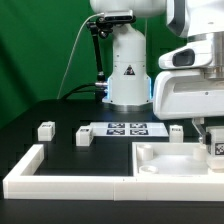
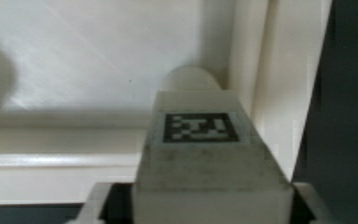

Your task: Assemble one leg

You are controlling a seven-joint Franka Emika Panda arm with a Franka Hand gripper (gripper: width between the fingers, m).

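My gripper [image 1: 214, 147] is at the exterior view's right, over the right part of the large white tray-like part [image 1: 160, 160]. It is shut on a leg [image 1: 215, 149], a small white block with a black-and-white tag. In the wrist view the gripper [image 2: 202, 206] holds this leg [image 2: 201, 150] between both fingers. The leg's rounded tip points at the tray's inner corner by the raised rim [image 2: 247, 50]. I cannot tell whether the tip touches the tray. Three more legs lie on the black table, two on the left [image 1: 45, 129] [image 1: 84, 136] and one [image 1: 177, 130] behind the tray.
The marker board [image 1: 128, 128] lies in front of the robot's base. A long white L-shaped border wall [image 1: 50, 178] runs along the front and left of the table. A green backdrop stands behind.
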